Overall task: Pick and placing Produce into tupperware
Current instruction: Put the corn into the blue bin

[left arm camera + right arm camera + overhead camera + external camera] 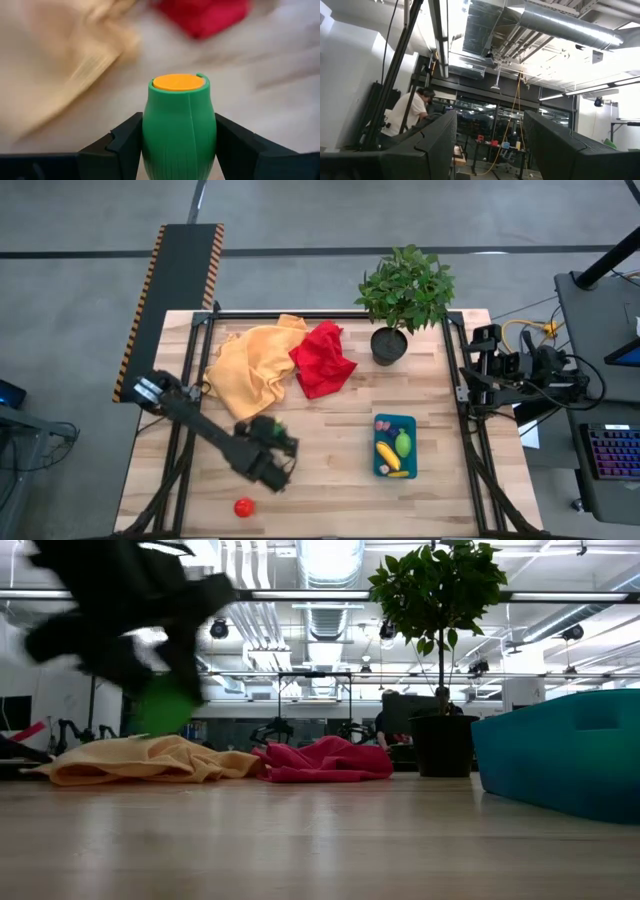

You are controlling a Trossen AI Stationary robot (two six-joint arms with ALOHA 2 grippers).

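My left gripper is shut on a green toy vegetable with a flat orange end. It hovers over the table's near-left part, and the low view shows it in the air. The teal tupperware sits at the near right. Inside lie a yellow banana, a green piece and pink bits. A red tomato rests on the table by the near edge. No eggplant shows. My right gripper is open, parked at the table's right edge. My left gripper pinches the green vegetable between its two fingers, one on each side of its body. The orange end points away from the wrist, toward the cloths. The piece is lifted clear of the table, hanging below the gripper in the low view.
An orange-yellow cloth and a red cloth lie bunched at the table's far side. A potted leafy plant stands at the far right. Bare wood lies between my left gripper and the tupperware. A person is in the room beyond.
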